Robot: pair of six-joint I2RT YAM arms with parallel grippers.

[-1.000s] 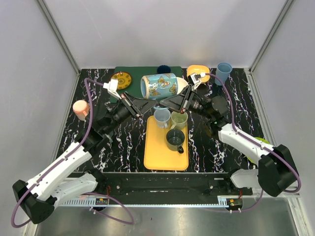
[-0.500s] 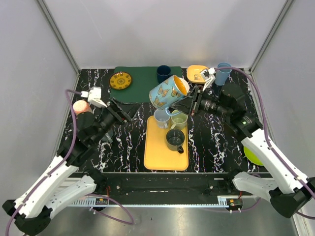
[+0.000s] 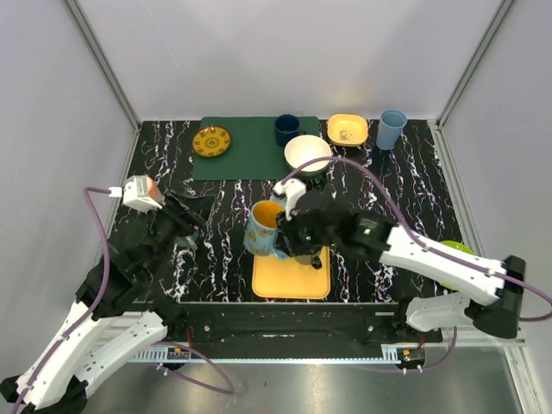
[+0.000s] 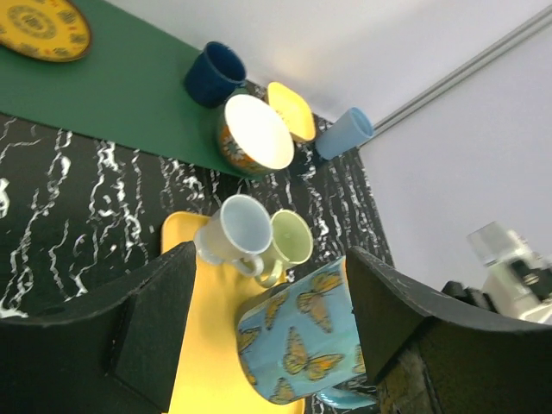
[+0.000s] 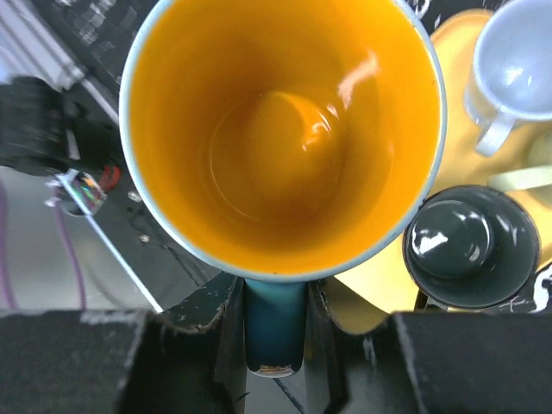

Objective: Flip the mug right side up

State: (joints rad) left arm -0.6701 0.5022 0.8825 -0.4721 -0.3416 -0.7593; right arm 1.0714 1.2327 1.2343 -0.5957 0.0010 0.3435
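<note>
the butterfly mug (image 3: 263, 228) is seen mouth up, its orange inside open to the top camera. it is held in the air, well above the far left corner of the yellow tray (image 3: 293, 274), near the middle of the tabletop (image 3: 379, 198). the right gripper (image 3: 285, 236) is closed on the mug's handle (image 5: 274, 328), which is pinched between the two fingers (image 5: 229, 338). the handle's upper part is covered by the rim.

the left gripper (image 3: 191, 217) is held apart from the mug, toward the tabletop's left edge, with its jaws spread wide and nothing between them.

on the tray a white mug (image 4: 243, 227), a pale green mug (image 4: 290, 236) and a dark mug (image 5: 473, 247) are stood mouth up. from above they are almost wholly covered by the right arm.

along the far edge a patterned plate (image 3: 212, 141) is laid on a green mat (image 3: 250, 157), with a navy cup (image 3: 286, 129) at the mat's far right corner. a white bowl (image 3: 308, 153) is set on the mat's right edge, then a yellow dish (image 3: 348, 129), and a light blue cup (image 3: 392, 128) is set toward the far right corner.

a pink object (image 3: 148, 185) near the left edge is half hidden by the left wrist — it cannot be identified. a green object (image 3: 454, 249) by the right edge is mostly hidden behind the right arm.
</note>
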